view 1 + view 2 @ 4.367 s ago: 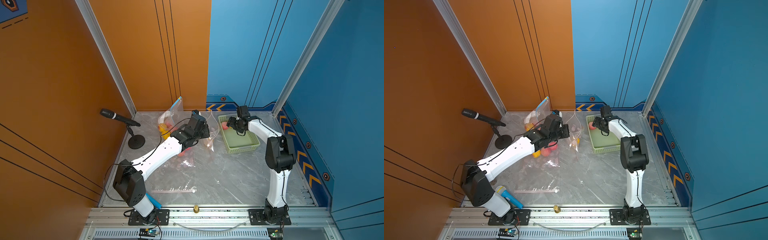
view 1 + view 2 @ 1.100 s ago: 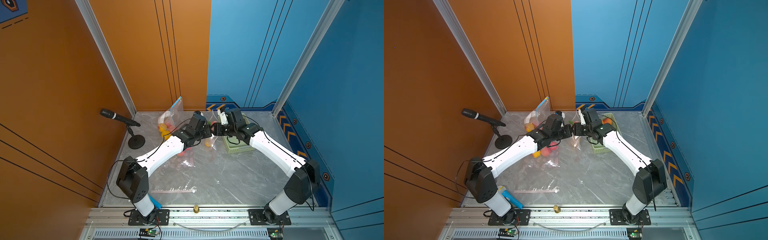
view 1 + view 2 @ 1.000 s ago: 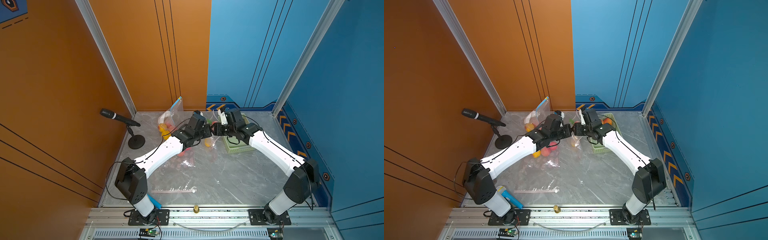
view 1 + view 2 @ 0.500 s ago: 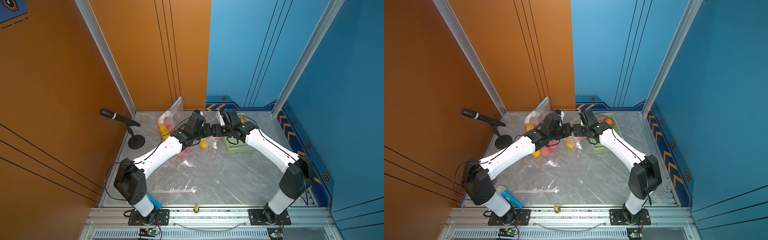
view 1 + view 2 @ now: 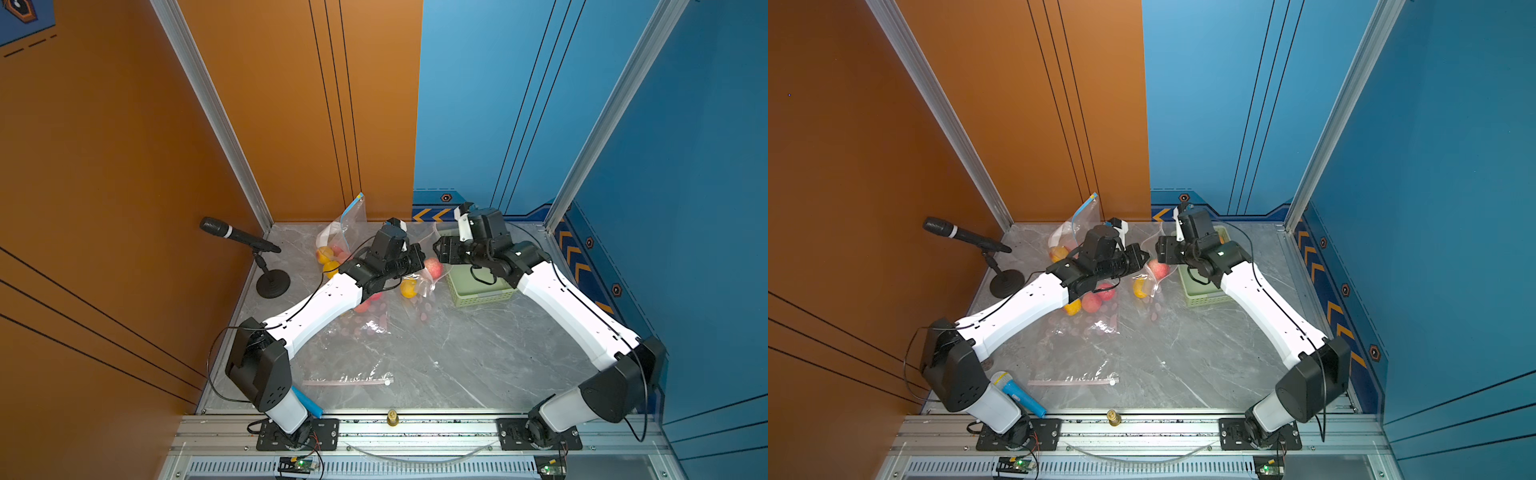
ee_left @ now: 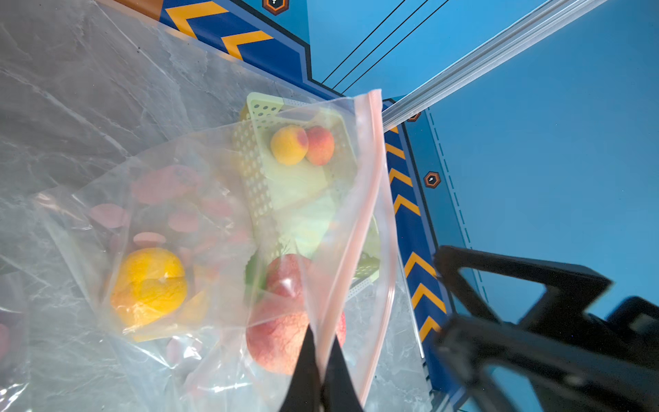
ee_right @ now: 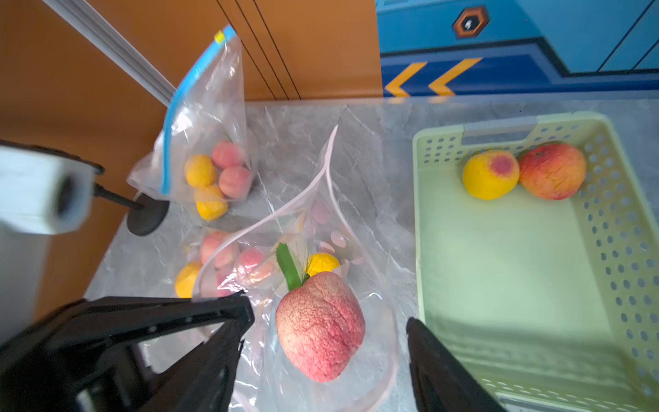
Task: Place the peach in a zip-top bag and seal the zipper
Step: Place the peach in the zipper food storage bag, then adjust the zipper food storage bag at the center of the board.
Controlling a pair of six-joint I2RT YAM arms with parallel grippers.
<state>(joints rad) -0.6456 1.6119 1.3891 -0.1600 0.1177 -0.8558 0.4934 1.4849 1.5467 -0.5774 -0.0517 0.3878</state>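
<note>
A red-pink peach [image 7: 321, 328] with a green leaf lies inside the open mouth of a clear zip-top bag [image 7: 330, 157] with a pink zipper strip. It shows in both top views [image 5: 433, 266] [image 5: 1158, 268]. My right gripper [image 7: 328, 317] stands open just above it, one finger on each side, touching nothing. My left gripper [image 6: 322, 339] is shut on the bag's rim [image 6: 360, 214] and holds it up, with the peach [image 6: 281, 339] seen through the plastic. A yellow fruit [image 7: 322, 263] lies deeper in the same bag.
A pale green basket [image 7: 420, 214] to the right holds two more fruits [image 7: 490, 174]. A blue-zippered bag of fruit [image 5: 340, 232] leans at the back wall. Another filled bag [image 5: 370, 316] lies under the left arm, and its zipper end [image 5: 345, 379] lies near the front. A microphone [image 5: 237, 235] stands at the left.
My right gripper came from the basket to the bag's mouth with the peach, then opened its jaws. The peach now lies in the bag. The left gripper has kept its hold on the rim.
</note>
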